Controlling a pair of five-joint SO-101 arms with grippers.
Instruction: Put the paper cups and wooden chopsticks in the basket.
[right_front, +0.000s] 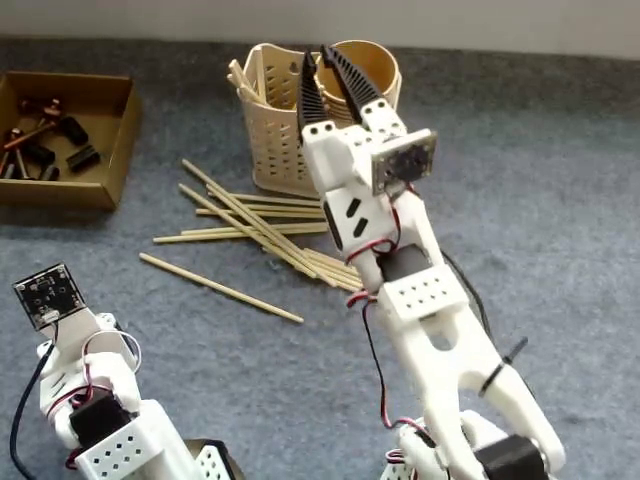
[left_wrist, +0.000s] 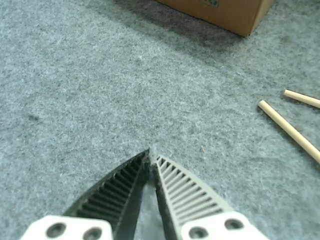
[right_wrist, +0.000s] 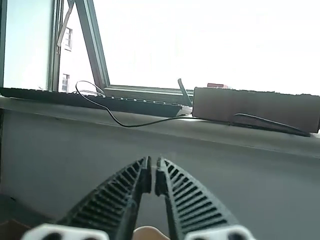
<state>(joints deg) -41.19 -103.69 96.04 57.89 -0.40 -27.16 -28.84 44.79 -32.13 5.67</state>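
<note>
High view: chopstick pick-up pending, right tool hanging over the basket

Grey surface (right_front: 560, 150) is carrying everything. Right tool (right_front: 316, 52) is hanging at about 12 o'clock from the frame's centre, above the basket (right_front: 270, 150). Its jaws are standing narrow, almost touching, and gripping nothing. Left tool (left_wrist: 152, 156), on the arm at 8 o'clock, is pointing down at bare surface, jaws likewise nearly together and empty.

One paper cup (right_front: 375, 70) seems to be sitting in or against the basket's 3 o'clock side. A few sticks (right_front: 245, 80) are already standing upright in the basket. Loose chopsticks (right_front: 260, 225) are lying flat in a heap at 6 o'clock of the basket, some running 9 to 3 o'clock and others crossing them from 10 to 4. A single chopstick (right_front: 220, 288) is lying apart at 7 o'clock of the heap, its long axis also running 10 to 4.

Judging by this, the step in hand is fetching another stick. That move is calling for widening the jaws, lowering onto one stick, and turning the wrist so the jaws are closing across its long axis, not along it.
</note>
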